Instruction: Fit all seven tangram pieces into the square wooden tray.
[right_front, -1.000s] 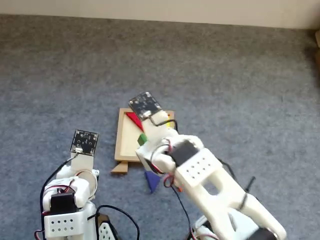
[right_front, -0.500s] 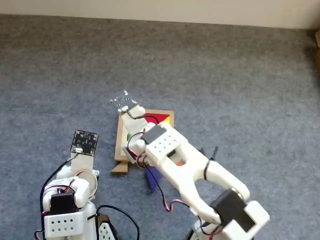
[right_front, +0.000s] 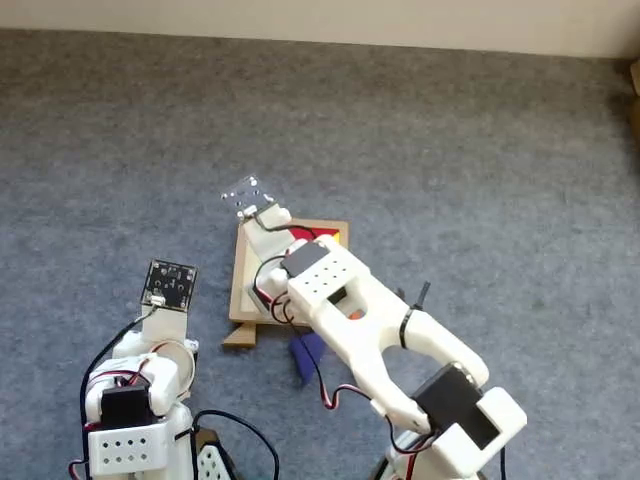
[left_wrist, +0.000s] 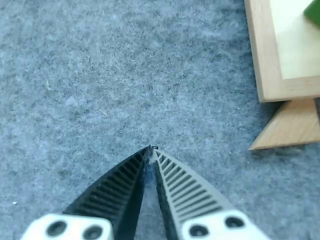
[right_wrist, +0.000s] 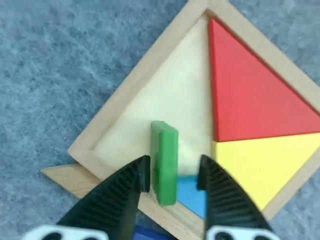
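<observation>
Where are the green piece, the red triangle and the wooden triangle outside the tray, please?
green piece (right_wrist: 164, 165): right wrist view, middle of its visible face.
red triangle (right_wrist: 247, 102): right wrist view, middle of its top face.
wooden triangle (left_wrist: 292, 131): left wrist view, its top face.

The wooden tray (right_wrist: 140, 80) holds a red triangle (right_wrist: 250, 95), yellow triangle (right_wrist: 265, 165), blue piece (right_wrist: 192, 196) and an upright green piece (right_wrist: 165, 162).

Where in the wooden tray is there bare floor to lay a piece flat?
The bare floor lies between the tray rim and the red triangle, ahead of the green piece standing on edge. Crowded: beside the yellow triangle and blue piece, where the right gripper flanks the green piece.
</observation>
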